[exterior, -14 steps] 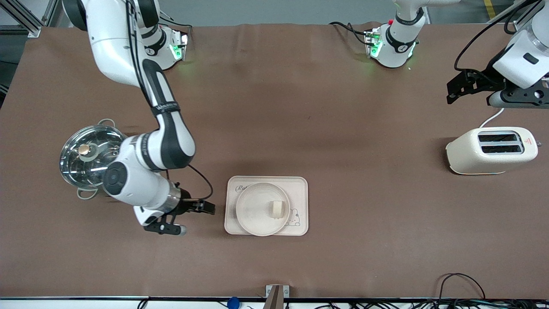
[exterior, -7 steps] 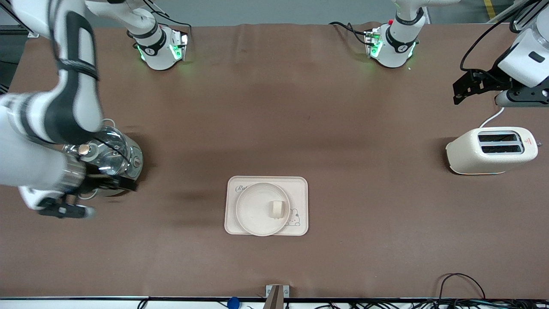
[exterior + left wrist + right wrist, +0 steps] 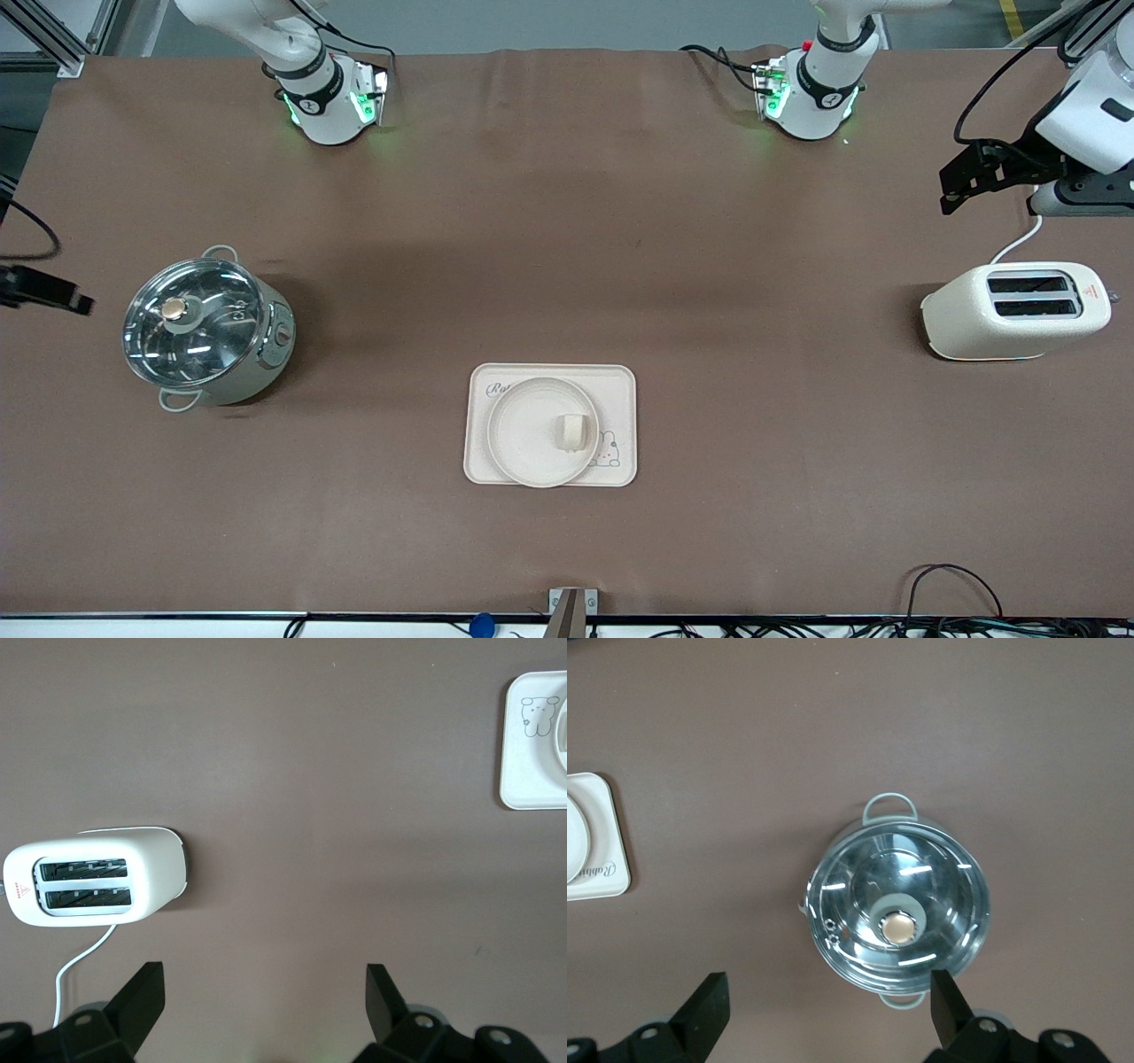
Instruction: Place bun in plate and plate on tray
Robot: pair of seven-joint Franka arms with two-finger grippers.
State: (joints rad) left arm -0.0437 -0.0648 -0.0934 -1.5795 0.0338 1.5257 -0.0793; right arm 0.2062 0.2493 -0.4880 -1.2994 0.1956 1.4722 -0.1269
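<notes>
Front view: bun (image 3: pixel 573 431) sits in plate (image 3: pixel 542 431) on tray (image 3: pixel 550 424); task looks finished, so left gripper (image 3: pixel 266 997) and right gripper (image 3: pixel 830 1003), both spread and empty, should stay high and clear.

A matt brown cloth-like cover (image 3: pixel 567 221) is lying over the table, creased faintly near the arm bases. On it, the tray (image 3: pixel 620 385), the plate (image 3: pixel 523 434) and the bun (image 3: pixel 574 431) are showing the same smooth cream matt finish. Toward the right arm's end from the tray, the pot (image 3: pixel 208 332) is gleaming with shiny metal and a glossy clear lid, while the toaster (image 3: pixel 1014 312) is looking smooth, glossy and cream.
</notes>
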